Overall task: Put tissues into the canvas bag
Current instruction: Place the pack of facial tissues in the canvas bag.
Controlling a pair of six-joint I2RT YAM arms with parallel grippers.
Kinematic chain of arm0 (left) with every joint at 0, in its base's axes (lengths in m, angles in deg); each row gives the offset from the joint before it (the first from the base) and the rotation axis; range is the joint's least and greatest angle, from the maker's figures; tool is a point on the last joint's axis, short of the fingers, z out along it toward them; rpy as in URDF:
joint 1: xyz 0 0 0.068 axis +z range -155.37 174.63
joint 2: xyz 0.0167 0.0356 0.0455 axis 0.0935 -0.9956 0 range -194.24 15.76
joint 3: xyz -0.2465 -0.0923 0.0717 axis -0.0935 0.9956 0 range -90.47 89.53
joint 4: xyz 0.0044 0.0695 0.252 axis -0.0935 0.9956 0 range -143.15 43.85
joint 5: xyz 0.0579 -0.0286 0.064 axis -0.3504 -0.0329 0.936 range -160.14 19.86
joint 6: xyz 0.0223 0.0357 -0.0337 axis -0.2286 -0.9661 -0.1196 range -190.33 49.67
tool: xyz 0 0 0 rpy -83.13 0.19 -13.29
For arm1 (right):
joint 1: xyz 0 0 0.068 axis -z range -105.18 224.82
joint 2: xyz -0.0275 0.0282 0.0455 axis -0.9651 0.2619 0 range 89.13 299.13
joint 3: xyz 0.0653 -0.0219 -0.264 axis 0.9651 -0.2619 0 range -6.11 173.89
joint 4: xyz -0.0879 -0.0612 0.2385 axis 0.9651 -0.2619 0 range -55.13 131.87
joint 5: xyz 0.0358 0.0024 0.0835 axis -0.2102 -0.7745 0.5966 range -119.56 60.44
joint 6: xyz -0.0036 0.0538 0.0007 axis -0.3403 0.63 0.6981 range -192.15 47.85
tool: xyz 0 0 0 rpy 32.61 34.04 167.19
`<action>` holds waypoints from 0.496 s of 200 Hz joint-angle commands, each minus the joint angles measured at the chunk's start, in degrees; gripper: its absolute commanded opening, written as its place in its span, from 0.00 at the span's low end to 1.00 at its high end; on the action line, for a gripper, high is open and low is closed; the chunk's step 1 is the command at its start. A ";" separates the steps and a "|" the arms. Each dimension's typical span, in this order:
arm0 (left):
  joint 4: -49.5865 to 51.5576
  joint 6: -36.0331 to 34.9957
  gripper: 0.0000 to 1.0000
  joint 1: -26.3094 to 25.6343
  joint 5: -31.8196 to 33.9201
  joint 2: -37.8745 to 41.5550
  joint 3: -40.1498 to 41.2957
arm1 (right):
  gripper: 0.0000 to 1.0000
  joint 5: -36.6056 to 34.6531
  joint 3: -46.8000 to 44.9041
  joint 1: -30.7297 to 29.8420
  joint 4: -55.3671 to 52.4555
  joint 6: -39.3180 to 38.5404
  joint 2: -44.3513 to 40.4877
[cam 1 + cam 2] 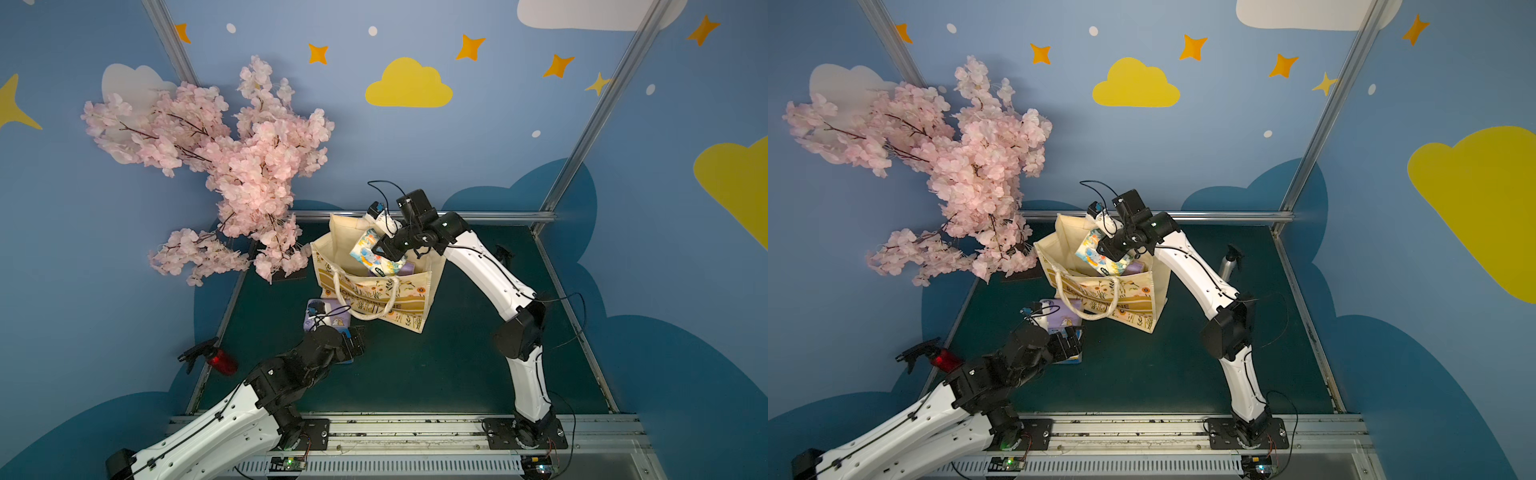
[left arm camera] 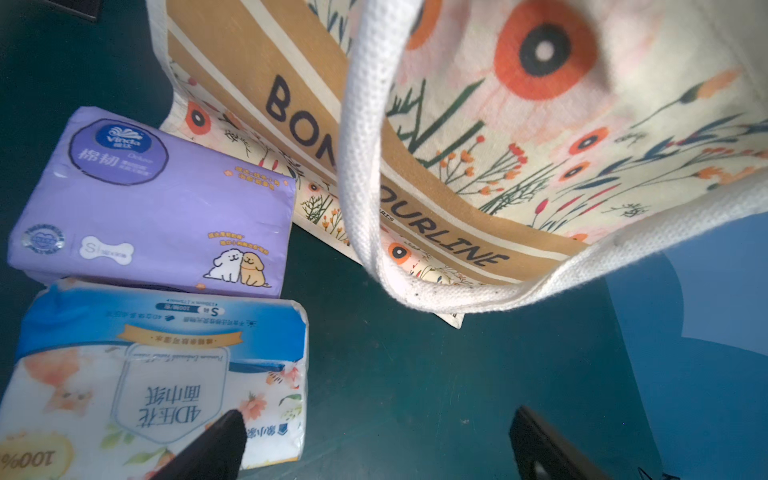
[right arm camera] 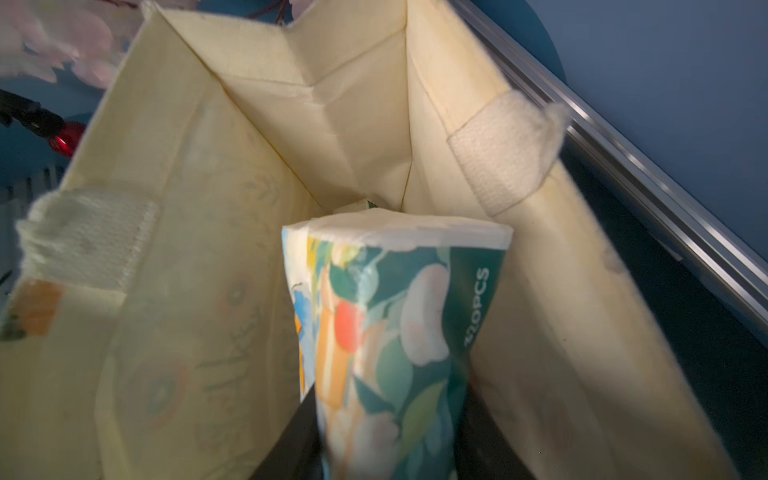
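Nearest, the left gripper (image 2: 378, 419) hovers wide open low over a white-and-blue floral tissue pack (image 2: 166, 374). That pack lies just beside a purple pack (image 2: 158, 199) on the table (image 1: 415, 374), in front of the canvas bag (image 1: 399, 299), so the gripper should centre across the pack's width before closing. Beyond, the right gripper (image 1: 388, 249) is clamped on a cartoon-print pack (image 1: 365, 249) tilted in the bag's mouth, and this is best lowered between the walls, clear of the rim, before release.

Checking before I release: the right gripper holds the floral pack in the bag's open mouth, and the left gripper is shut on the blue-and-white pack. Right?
No: the left wrist view shows the left gripper open, clamping nothing, one finger over the blue-and-white pack. The rest holds.
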 commanded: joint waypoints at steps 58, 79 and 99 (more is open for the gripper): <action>5.95 -0.07 1.00 1.02 2.99 2.26 -0.39 | 0.52 -6.65 -7.66 -1.19 -3.21 -8.68 -2.65; 6.94 -0.07 1.00 1.24 3.60 2.47 -0.84 | 0.59 -7.52 -8.04 -1.72 -4.91 -9.90 -1.99; 8.04 0.50 1.00 1.75 5.08 2.82 -1.10 | 0.69 -8.80 -8.54 -2.19 -4.15 -9.22 -2.45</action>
